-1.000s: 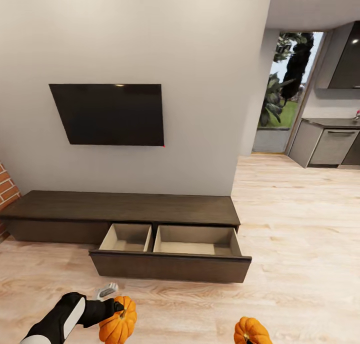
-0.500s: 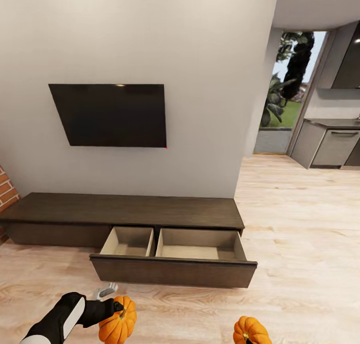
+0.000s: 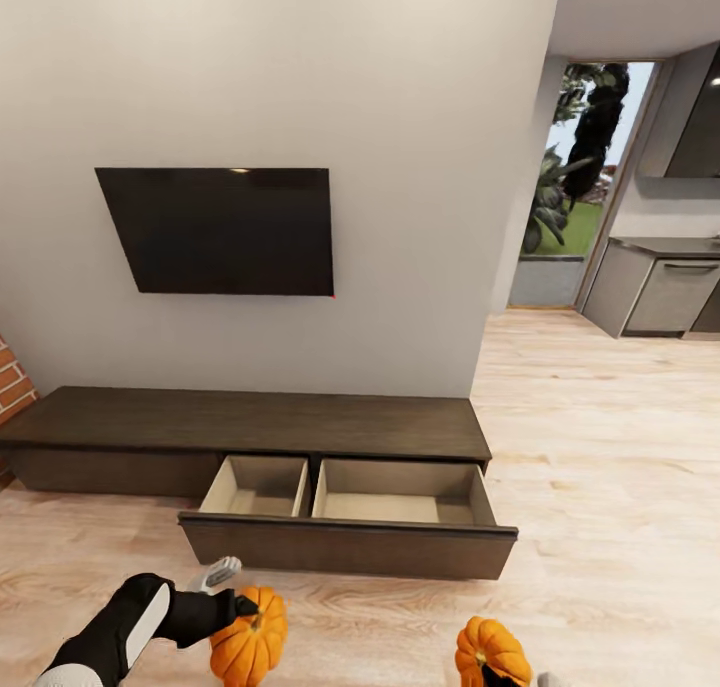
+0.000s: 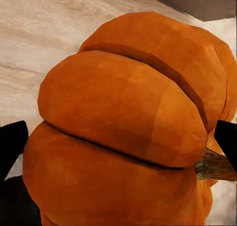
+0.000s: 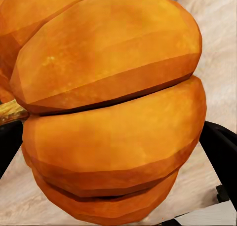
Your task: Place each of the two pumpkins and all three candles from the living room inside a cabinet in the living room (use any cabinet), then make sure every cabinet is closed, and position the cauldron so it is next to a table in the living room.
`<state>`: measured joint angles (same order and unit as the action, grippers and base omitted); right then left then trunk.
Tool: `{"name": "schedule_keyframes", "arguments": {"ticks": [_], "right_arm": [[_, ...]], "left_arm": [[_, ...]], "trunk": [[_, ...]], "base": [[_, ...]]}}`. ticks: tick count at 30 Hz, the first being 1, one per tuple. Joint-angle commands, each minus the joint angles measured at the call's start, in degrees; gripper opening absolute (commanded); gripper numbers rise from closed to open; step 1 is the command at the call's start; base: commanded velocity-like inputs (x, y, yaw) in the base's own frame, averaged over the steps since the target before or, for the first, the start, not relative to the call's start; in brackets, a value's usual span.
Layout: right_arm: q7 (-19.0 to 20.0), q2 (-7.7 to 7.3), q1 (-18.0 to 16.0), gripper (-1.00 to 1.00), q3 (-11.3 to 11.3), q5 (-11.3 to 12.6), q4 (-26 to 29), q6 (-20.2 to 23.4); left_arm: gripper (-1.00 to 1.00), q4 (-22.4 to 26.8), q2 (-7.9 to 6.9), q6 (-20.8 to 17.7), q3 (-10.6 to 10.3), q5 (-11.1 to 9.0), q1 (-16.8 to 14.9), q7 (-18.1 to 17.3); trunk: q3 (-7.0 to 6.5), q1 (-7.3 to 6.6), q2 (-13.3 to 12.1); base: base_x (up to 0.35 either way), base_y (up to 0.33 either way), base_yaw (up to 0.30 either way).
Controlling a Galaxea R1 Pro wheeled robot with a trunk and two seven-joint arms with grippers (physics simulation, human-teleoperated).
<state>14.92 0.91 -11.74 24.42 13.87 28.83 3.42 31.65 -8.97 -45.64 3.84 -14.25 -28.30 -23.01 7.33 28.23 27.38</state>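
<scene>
Two pumpkins show, one in each gripper, both held near the robot above the pale wood floor (image 3: 620,487). At the near left, the left gripper (image 3: 240,612) pinches the left pumpkin (image 3: 249,643); in the left wrist view that pumpkin (image 4: 123,132) sits between two dark fingers (image 4: 11,142) pressed against its sides, its ribs running across the frame and its short brown stem (image 4: 215,166) pointing sideways toward one finger. In the head view its stem end faces the gripper, and its axis stands roughly upright.

Beyond it stands one cabinet (image 3: 240,422), a long low dark brown unit whose long axis runs left to right along the grey wall (image 3: 300,87). Its one pulled-out drawer (image 3: 345,542) juts toward the robot and shows two pale compartments, both bare. A black television (image 3: 220,229) hangs on the wall above, and red brick (image 3: 12,387) edges the far left.

At the near right, the right pumpkin (image 3: 490,652) sits low at the frame edge. In the right wrist view this pumpkin (image 5: 108,107) is clamped between dark fingers (image 5: 219,147) of the right gripper, its stem (image 5: 11,112) pointing sideways.

Far right, a glass door (image 3: 575,177) and grey kitchen units (image 3: 670,292).
</scene>
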Motion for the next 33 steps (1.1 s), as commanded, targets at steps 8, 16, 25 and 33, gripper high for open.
{"name": "schedule_keyframes", "arguments": {"ticks": [8, 16, 25, 33], "right_arm": [[6.10, 1.00, 0.05, -1.00, -4.87, 0.38, 18.45, 17.14], [6.27, 3.60, -2.06, -1.00, -5.44, 0.80, 33.18, 31.57], [4.50, 4.42, -9.85, -1.00, -5.53, 0.04, 37.18, 45.51], [0.46, 5.89, -11.13, -1.00, -8.95, 0.01, 38.85, 46.15]], "left_arm": [[-1.00, 6.58, -1.02, -8.25, -0.03, 0.20, 0.21, -13.62], [-1.00, 11.36, 2.85, -8.82, -0.36, 0.19, 0.05, -14.73], [-1.00, 14.51, 2.98, -9.23, -0.16, 0.22, -0.10, -14.80], [-1.00, 15.29, 2.94, -9.29, -0.13, 0.26, -0.12, -14.72]], "trunk": [[-0.89, -1.10, -2.00], [-1.99, -2.45, -4.46], [-1.99, -2.45, -4.46], [-1.99, -2.45, -4.46]], "base": [[0.002, 0.001, 0.000], [0.000, 0.000, 0.000], [0.000, 0.000, 0.000], [0.000, 0.000, 0.000]]}}
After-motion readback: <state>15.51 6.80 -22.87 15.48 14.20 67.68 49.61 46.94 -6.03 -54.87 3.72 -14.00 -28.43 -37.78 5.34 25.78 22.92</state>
